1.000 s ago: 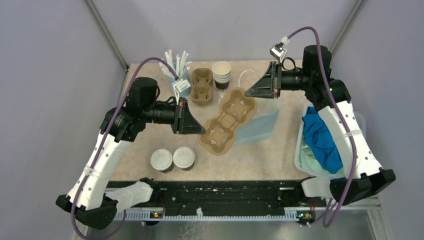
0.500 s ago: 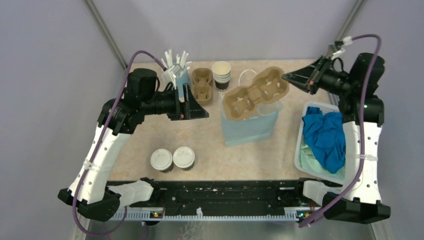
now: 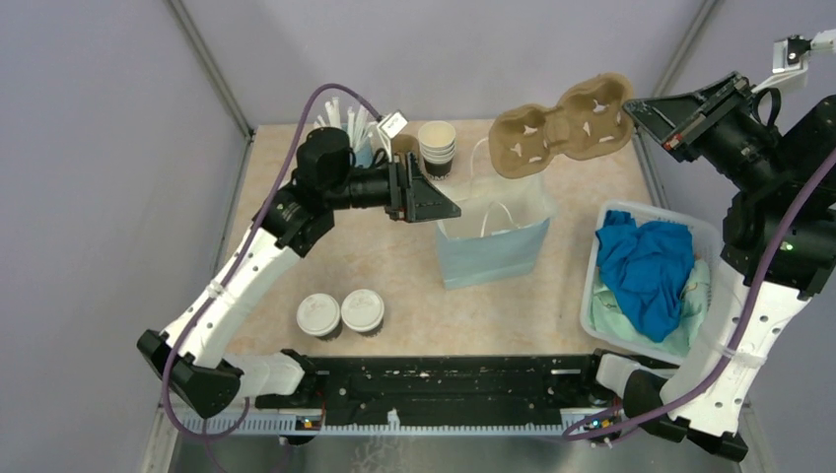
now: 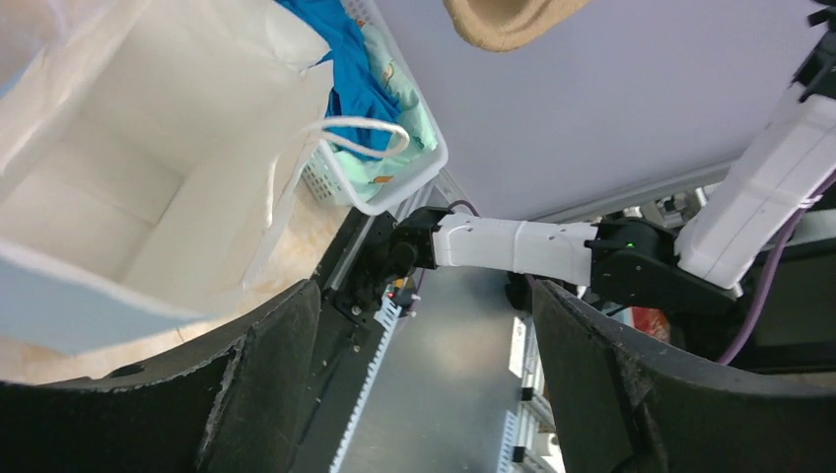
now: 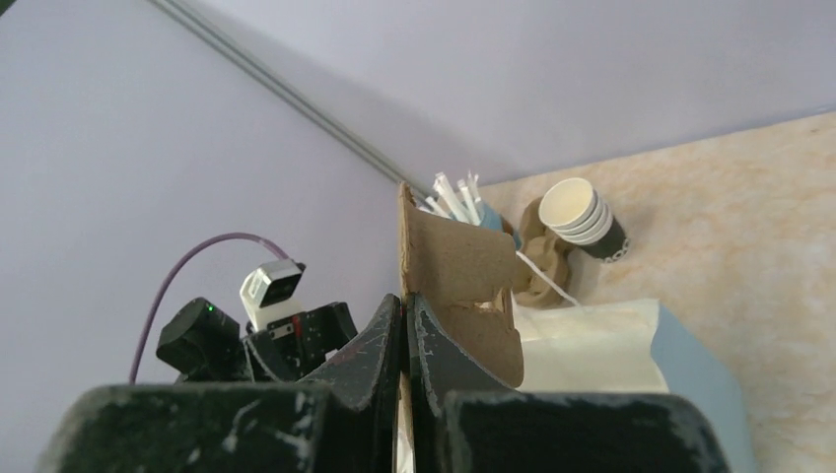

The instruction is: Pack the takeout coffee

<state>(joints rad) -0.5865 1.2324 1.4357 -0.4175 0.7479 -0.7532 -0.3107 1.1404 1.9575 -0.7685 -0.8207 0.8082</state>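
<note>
Carrier aloft: my right gripper (image 3: 631,105) pinches the cardboard carrier (image 3: 562,123) by one end, high above the open blue bag (image 3: 493,254). I judge it could swing, catch the bag and tip it. The left gripper (image 3: 449,209) gapes empty beside the bag. Both lidded coffee cups (image 3: 318,315) stand by the near edge of the table (image 3: 394,281), well apart from either gripper.

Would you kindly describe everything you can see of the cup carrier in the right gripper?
The cup carrier is tan moulded pulp, a figure-eight tray with slotted cup sockets, all empty. It hangs in the air, tilted, above the open light blue paper bag, touching only the right gripper, shut on one end's edge.
</note>
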